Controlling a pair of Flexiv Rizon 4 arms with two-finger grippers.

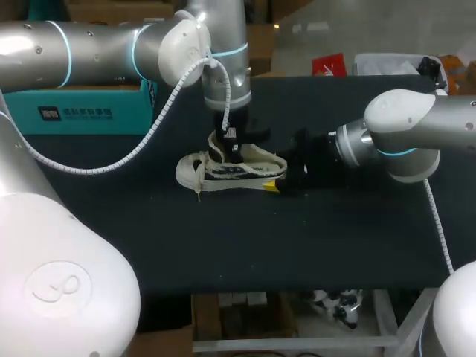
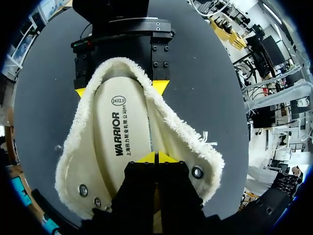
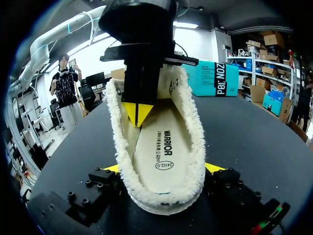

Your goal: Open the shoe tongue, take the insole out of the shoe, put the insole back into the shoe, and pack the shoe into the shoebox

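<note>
1. Check your left gripper point(image 2: 155, 157): fingers pressed together, tips on the insole point(image 2: 120, 132) near the eyelets point(image 2: 197, 172) (nothing visibly pinched)
2. The shoe point(image 2: 188, 134) lies on the table point(image 2: 210, 73), its long axis running from those tips straight ahead to the heel point(image 2: 122, 62)
3. Your right gripper point(image 2: 120, 88) clamps the heel from both sides

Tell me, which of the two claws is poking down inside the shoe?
The left gripper, entering from above: its yellow tips meet over the insole inside the shoe. The right gripper clasps the heel from outside.
</note>
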